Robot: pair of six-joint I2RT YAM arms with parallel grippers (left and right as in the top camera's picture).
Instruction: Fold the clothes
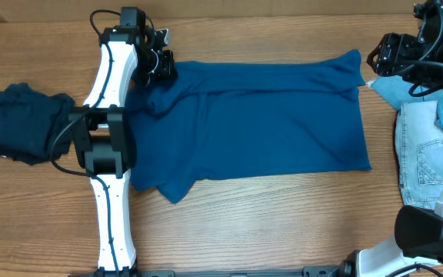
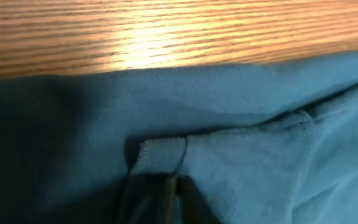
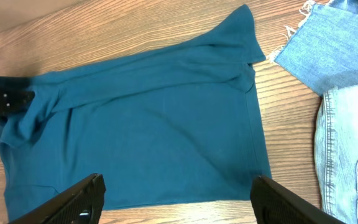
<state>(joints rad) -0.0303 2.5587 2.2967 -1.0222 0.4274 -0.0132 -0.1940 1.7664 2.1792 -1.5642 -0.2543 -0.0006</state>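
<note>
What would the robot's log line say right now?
left jaws: shut on blue garment | right jaws: open, empty | fold: unfinished

You have a wooden table (image 1: 283, 223) with visible grain and a soft sheen. The mid-blue garment (image 1: 260, 123) looks like fine matt knit, the navy garment (image 1: 18, 123) at left matt and crumpled, the denim (image 1: 425, 154) at right coarse-woven with frayed edges.

A: All we get of the room is the desk (image 1: 244, 223), warm brown wood with the grain running side to side.
B: And the light's strong. A bright patch (image 2: 148, 43) glares off the bare wood in the left wrist view.
A: There's a paler strip (image 1: 268, 6) along the far edge. Can't tell what it is.
</note>
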